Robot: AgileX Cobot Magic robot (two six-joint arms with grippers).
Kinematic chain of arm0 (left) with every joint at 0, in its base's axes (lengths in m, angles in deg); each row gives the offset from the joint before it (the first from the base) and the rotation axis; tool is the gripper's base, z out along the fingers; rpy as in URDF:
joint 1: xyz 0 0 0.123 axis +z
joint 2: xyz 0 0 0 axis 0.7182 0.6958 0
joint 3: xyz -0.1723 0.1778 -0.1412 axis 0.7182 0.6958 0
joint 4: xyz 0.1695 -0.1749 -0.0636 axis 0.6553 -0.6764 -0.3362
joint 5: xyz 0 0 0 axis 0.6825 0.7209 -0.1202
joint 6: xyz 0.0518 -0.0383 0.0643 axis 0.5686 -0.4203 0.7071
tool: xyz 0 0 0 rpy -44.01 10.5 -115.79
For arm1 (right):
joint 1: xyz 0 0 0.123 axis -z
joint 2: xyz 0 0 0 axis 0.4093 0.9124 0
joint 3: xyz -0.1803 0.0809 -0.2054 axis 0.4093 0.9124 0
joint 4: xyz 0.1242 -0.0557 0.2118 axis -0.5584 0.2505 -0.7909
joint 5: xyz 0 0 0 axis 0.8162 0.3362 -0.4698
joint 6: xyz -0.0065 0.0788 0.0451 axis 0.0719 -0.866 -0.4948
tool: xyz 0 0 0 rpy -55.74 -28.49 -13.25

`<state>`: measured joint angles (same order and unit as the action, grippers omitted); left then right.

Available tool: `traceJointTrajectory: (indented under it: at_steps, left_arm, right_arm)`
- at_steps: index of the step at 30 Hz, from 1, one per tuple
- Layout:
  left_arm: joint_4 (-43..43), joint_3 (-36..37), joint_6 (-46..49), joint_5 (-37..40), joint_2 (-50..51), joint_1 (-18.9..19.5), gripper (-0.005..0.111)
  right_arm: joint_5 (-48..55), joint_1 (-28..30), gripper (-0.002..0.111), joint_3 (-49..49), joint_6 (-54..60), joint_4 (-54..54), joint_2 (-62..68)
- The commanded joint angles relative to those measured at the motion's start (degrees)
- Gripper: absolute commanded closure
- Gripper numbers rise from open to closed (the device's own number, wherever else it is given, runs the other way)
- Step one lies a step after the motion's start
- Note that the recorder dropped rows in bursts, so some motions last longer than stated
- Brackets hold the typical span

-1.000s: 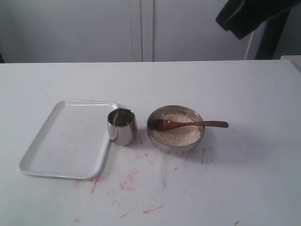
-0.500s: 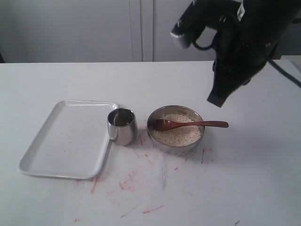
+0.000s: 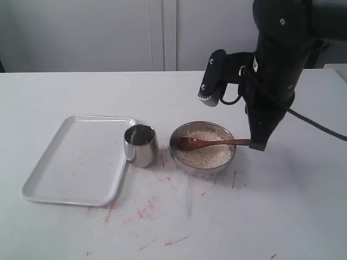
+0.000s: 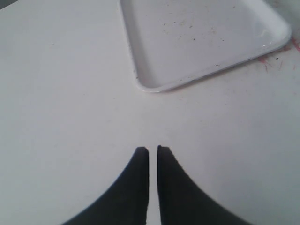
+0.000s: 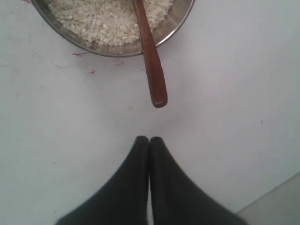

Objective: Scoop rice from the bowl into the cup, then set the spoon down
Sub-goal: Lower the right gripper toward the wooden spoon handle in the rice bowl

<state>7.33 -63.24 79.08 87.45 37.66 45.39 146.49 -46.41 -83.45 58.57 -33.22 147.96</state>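
Jaws on the left gripper (image 4: 153, 149) sit slightly open and those on the right gripper (image 5: 149, 138) closed, both holding nothing. Within the last second the right arm has swung down to the handle end of the spoon (image 3: 217, 143), at 3 o'clock of the bowl (image 3: 203, 169). The spoon has not moved and lies on the rice (image 3: 209, 156); the cup (image 3: 141, 146) stands at 9 o'clock. The grasp looks to be next, and the jaws must open first.

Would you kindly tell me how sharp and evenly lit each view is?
Exterior view: soft even light, mild glare on the cup. Right wrist view: rice and spoon crisp, right gripper an unlit silhouette. Left wrist view: tray sharp, left gripper equally dark.
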Motion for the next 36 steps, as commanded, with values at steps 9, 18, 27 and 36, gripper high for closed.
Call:
traceJointTrajectory:
  at_steps: [9, 18, 27, 36]
  left_arm:
    - [0.00, 0.53, -0.33, 2.22, -0.17, -0.22, 0.092]
    - [0.00, 0.53, -0.33, 2.22, -0.17, -0.22, 0.092]
    - [0.00, 0.53, -0.33, 2.22, -0.17, -0.22, 0.092]
    - [0.00, 0.53, -0.33, 2.22, -0.17, -0.22, 0.092]
  right_arm:
    - [-2.67, 0.07, 0.103, 0.32, 4.72, 3.91, 5.79]
    - [-2.67, 0.07, 0.063, 0.32, 7.71, 3.91, 7.75]
    - [-3.28, 0.07, 0.058, 0.32, 9.11, 3.72, 10.16]
    - [-7.05, 0.07, 0.058, 0.32, 9.11, 3.57, 10.66]
